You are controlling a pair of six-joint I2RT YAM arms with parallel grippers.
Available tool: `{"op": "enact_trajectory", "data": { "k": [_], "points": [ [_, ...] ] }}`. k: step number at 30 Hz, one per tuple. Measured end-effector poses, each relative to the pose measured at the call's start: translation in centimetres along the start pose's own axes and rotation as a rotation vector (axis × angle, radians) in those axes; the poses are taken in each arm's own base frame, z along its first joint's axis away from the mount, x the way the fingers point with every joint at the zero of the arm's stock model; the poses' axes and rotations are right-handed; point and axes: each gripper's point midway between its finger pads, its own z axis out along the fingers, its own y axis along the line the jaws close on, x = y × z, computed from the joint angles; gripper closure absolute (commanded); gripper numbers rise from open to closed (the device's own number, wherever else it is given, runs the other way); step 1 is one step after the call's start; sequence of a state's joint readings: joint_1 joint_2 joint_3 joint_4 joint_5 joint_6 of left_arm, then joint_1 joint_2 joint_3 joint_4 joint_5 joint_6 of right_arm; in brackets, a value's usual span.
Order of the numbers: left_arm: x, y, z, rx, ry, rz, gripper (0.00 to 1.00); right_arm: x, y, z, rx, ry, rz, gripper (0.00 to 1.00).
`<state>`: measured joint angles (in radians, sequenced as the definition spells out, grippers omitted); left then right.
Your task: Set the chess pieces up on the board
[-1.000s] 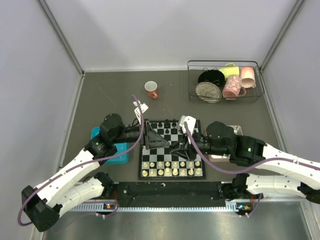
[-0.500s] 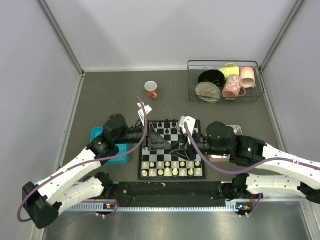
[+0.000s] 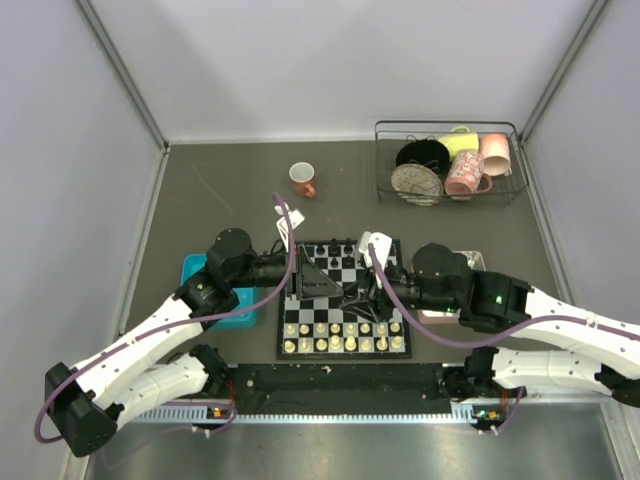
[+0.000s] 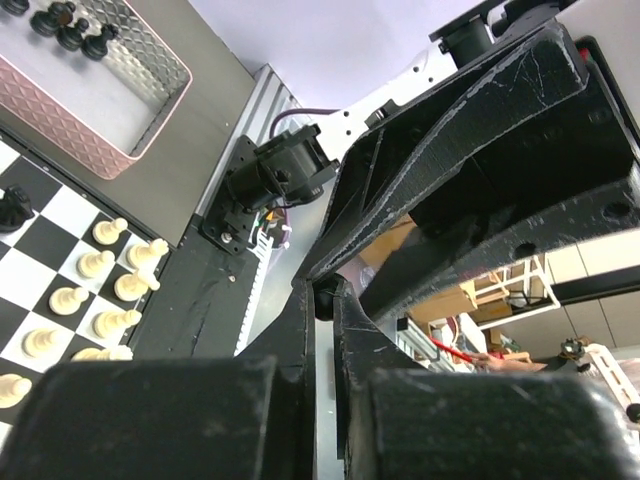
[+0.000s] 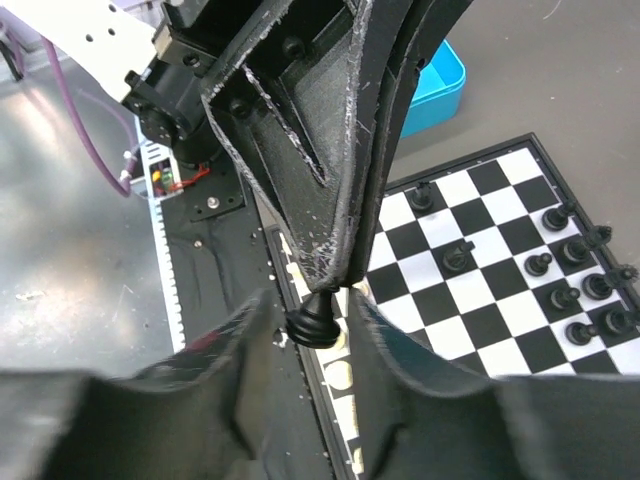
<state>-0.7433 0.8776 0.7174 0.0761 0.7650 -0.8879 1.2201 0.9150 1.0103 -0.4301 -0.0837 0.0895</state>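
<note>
Handover step: the left gripper point(image 5: 343, 278) is clenched on the head of a black chess piece point(image 5: 308, 325), its base between the fingers of the right gripper point(image 5: 310, 312), whose grip I cannot tell; next, that side must release before placement on the board point(image 5: 500, 290).

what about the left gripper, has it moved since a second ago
Yes. The left gripper has shifted slightly right, further in over the board from its left edge, and closed on a black piece.
</note>
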Motion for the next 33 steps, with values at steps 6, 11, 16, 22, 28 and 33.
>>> {"op": "enact_trajectory", "data": {
  "k": [6, 11, 16, 22, 28, 33],
  "points": [
    [-0.1, 0.6, 0.0, -0.028, -0.010, 0.017, 1.00, -0.2, -0.3, -0.1, 0.023, -0.008, 0.019, 0.29],
    [-0.5, 3.7, -0.5, -0.196, -0.047, 0.072, 1.00, -1.3, -1.3, -1.3, 0.090, -0.062, 0.037, 0.27],
    [-2.6, 7.7, -2.7, -0.450, -0.164, 0.205, 1.00, -2.7, -2.6, -3.2, 0.180, -0.139, 0.070, 0.27],
    [-5.7, 13.6, -6.4, -0.784, -0.325, 0.397, 1.00, -2.6, -4.3, -4.0, 0.277, -0.180, 0.114, 0.27],
    [-5.9, 19.9, -7.3, -1.009, -0.295, 0.472, 1.00, -0.3, -5.5, -3.7, 0.347, -0.146, 0.150, 0.28],
    [-6.8, 22.8, -7.2, -1.107, -0.297, 0.508, 1.00, 0.8, -6.1, -4.1, 0.382, -0.146, 0.173, 0.27]
  ]
}}
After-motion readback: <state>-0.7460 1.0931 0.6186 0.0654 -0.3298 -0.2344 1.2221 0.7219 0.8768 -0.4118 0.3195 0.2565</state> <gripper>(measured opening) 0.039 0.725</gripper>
